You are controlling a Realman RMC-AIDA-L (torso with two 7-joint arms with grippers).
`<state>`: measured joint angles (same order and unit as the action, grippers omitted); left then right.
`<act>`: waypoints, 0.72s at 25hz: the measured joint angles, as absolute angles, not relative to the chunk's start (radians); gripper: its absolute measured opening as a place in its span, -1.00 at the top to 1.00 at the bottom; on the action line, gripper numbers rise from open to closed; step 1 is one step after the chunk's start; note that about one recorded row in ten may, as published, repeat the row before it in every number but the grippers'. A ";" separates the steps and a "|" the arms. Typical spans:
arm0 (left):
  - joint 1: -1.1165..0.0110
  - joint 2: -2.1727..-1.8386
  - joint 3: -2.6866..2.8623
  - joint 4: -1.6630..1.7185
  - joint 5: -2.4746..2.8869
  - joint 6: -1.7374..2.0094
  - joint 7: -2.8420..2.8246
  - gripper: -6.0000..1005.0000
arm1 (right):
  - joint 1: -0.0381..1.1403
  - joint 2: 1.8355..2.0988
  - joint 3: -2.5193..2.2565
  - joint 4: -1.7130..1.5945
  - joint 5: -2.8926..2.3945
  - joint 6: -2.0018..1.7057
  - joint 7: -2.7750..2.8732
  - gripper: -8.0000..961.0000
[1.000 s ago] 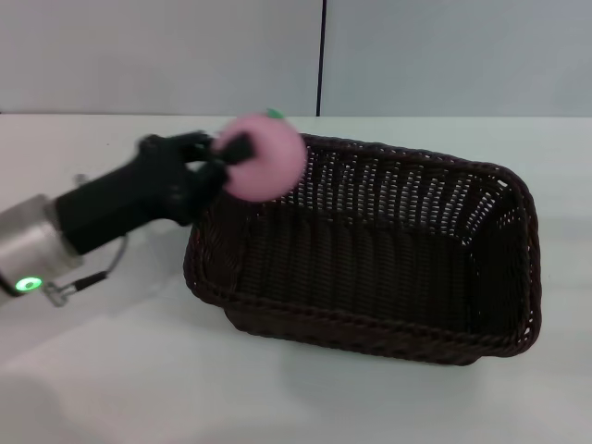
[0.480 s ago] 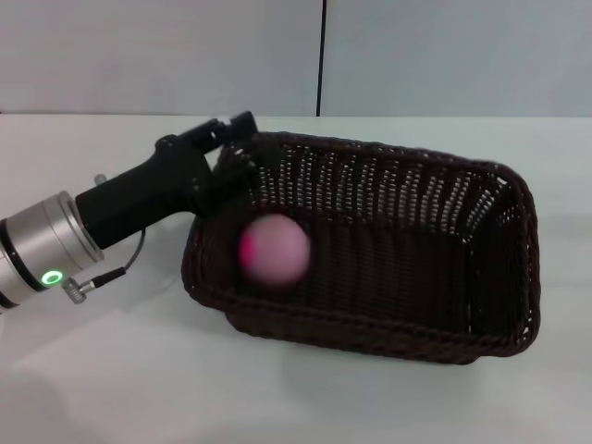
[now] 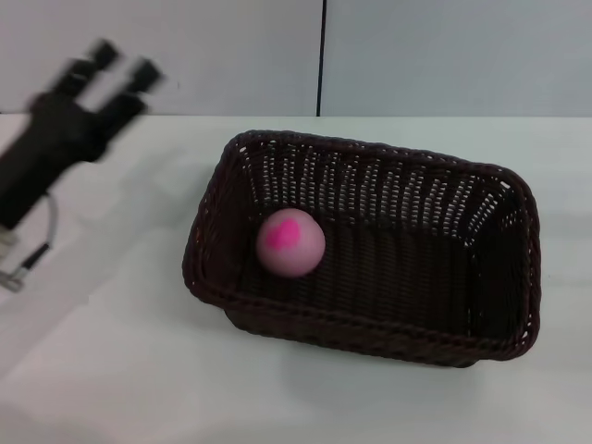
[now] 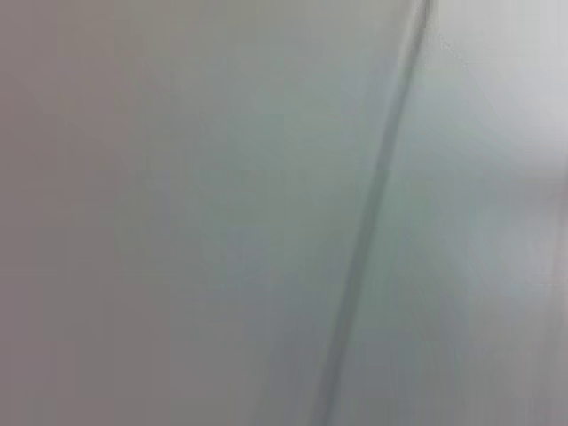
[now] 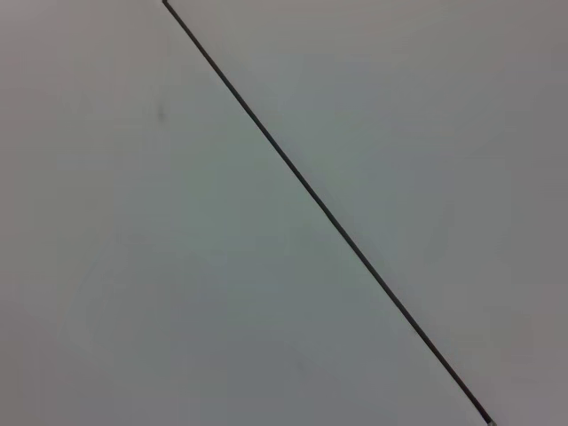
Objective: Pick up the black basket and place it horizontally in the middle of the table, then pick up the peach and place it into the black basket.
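Note:
The black basket [image 3: 490, 305] lies lengthwise across the middle of the white table [image 3: 111, 370] in the head view. The pink peach [image 3: 290, 242] rests inside it, on the floor near its left end. My left gripper [image 3: 123, 63] is open and empty, raised high at the far left, well clear of the basket. The right gripper is out of view. Both wrist views show only a pale wall with a dark seam.
A grey wall with a dark vertical seam [image 3: 321, 55] stands behind the table. A loose cable [image 3: 37, 245] hangs from my left arm at the left edge.
The left gripper let the peach go; it dropped into the basket and settled near the left end. The left arm then pulled back up and to the left.

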<state>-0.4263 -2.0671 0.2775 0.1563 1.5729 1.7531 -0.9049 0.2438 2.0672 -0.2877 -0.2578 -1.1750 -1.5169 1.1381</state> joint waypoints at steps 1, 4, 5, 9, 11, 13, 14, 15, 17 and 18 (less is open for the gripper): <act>-0.418 -2.067 0.277 0.151 1.548 1.761 -0.890 -0.62 | 0.243 2.069 -0.287 -0.258 -1.174 -1.517 1.138 -0.24; -0.370 -2.066 0.257 0.117 1.420 1.796 -0.804 -0.62 | 0.240 2.072 -0.276 -0.248 -1.173 -1.524 1.138 -0.24; -0.357 -2.066 0.239 0.102 1.381 1.801 -0.776 -0.62 | 0.241 2.072 -0.269 -0.240 -1.173 -1.527 1.138 -0.24; -0.317 -2.067 0.140 0.042 1.289 1.810 -0.698 -0.62 | 0.244 2.072 -0.240 -0.212 -1.173 -1.534 1.138 -0.24; -0.297 -2.068 0.069 0.024 1.274 1.815 -0.646 -0.62 | 0.244 2.073 -0.237 -0.209 -1.172 -1.540 1.138 -0.24; -0.292 -2.068 0.054 0.022 1.273 1.815 -0.631 -0.62 | 0.246 2.073 -0.238 -0.208 -1.172 -1.544 1.138 -0.24; -0.287 -2.068 0.041 0.019 1.273 1.816 -0.616 -0.62 | 0.247 2.073 -0.237 -0.207 -1.172 -1.544 1.138 -0.24; -0.279 -2.068 0.021 0.011 1.272 1.816 -0.592 -0.62 | 0.248 2.074 -0.237 -0.207 -1.172 -1.544 1.138 -0.24; -0.276 -2.068 0.017 0.008 1.272 1.816 -0.587 -0.62 | 0.258 2.074 -0.236 -0.207 -1.172 -1.544 1.138 -0.24; -0.273 -2.068 0.012 0.005 1.272 1.816 -0.582 -0.62 | 0.258 2.074 -0.236 -0.207 -1.172 -1.544 1.138 -0.24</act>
